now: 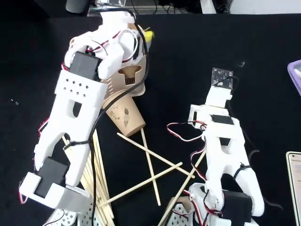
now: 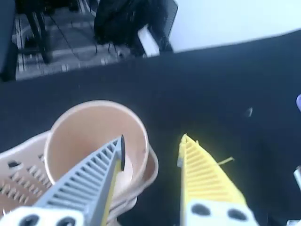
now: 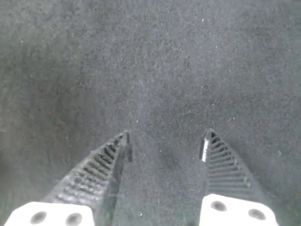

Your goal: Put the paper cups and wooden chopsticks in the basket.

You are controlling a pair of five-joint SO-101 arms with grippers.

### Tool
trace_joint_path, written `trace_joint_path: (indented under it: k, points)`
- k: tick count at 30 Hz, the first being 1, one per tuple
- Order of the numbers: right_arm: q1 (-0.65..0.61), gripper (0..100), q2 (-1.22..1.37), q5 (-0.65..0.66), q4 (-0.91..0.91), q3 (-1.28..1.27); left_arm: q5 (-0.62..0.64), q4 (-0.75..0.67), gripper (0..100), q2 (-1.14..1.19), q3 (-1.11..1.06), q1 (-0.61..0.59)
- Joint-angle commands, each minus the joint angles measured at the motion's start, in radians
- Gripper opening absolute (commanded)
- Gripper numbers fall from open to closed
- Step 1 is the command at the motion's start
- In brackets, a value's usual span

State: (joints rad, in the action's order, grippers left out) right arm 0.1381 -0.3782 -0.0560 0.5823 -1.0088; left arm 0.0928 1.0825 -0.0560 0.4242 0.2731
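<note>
Paper cup (image 2: 80, 136), upright with mouth open, seated inside the beige slotted basket (image 2: 19, 174); possibly nested in another cup, the doubled rim too unclear to settle. Second paper cup (image 1: 126, 117) on its side on the black table (image 1: 188, 56), just beside the basket, mouth turned toward it. Wooden chopsticks all outside the basket: four loose chopsticks (image 1: 150, 165) crossed over one another, a little beyond the fallen cup, plus a bundle of chopsticks (image 1: 96, 181) farther from the basket again, partly under the left arm (image 1: 77, 108) and too overlapped for an exact count. Left gripper (image 2: 150, 141) directly above the basket, spread wide and holding nothing, gray finger (image 2: 94, 174) over the upright cup's mouth, yellow finger (image 2: 202, 179) outside its rim; contact with the cup wall not discernible. Right gripper (image 3: 164, 141) well apart from the basket, likewise parted and empty, over bare table. Tally in view: two cups certain, four single chopsticks, one bundle. Progress, as a judgement: early, with one cup delivered; outstanding, the fallen cup and every chopstick. Likely next requirement: clearing the left gripper from the basket, then a grip across the fallen cup's wall.
</note>
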Motion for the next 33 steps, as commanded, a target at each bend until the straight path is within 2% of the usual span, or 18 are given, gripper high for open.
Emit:
trace_joint_path:
  k: [1,4,11,14,16,20,26,28,31,33]
  points:
    - [-0.012,24.0,0.001,0.003,-0.020,0.042,-0.008,-0.003,20,-0.008,0.117,0.001]
    - [-0.012,24.0,0.001,0.003,-0.020,0.042,-0.014,0.066,20,-0.012,0.150,0.001]
    - [-0.012,24.0,0.001,0.003,-0.018,0.044,-0.018,0.491,20,-0.044,0.223,0.001]
    - [-0.012,24.0,0.001,0.003,-0.018,0.044,-0.112,0.634,20,-0.068,0.217,0.001]
    - [-0.012,24.0,0.001,0.003,-0.018,0.044,-0.186,0.680,20,-0.084,0.200,0.001]
    - [-0.012,24.0,0.001,0.003,-0.018,0.044,-0.250,0.678,20,-0.158,0.081,-0.010]
    - [-0.012,24.0,0.001,0.003,-0.020,0.044,-0.321,0.667,20,-0.325,-0.239,0.048]
    - [-0.012,24.0,0.001,0.003,-0.020,0.042,-0.333,0.600,20,-0.367,-0.366,0.018]
    - [-0.012,24.0,0.001,0.002,-0.021,0.042,-0.328,0.402,20,-0.416,-0.588,-0.077]
    - [-0.012,24.0,0.001,0.002,-0.021,0.041,-0.282,0.267,20,-0.442,-0.730,-0.125]
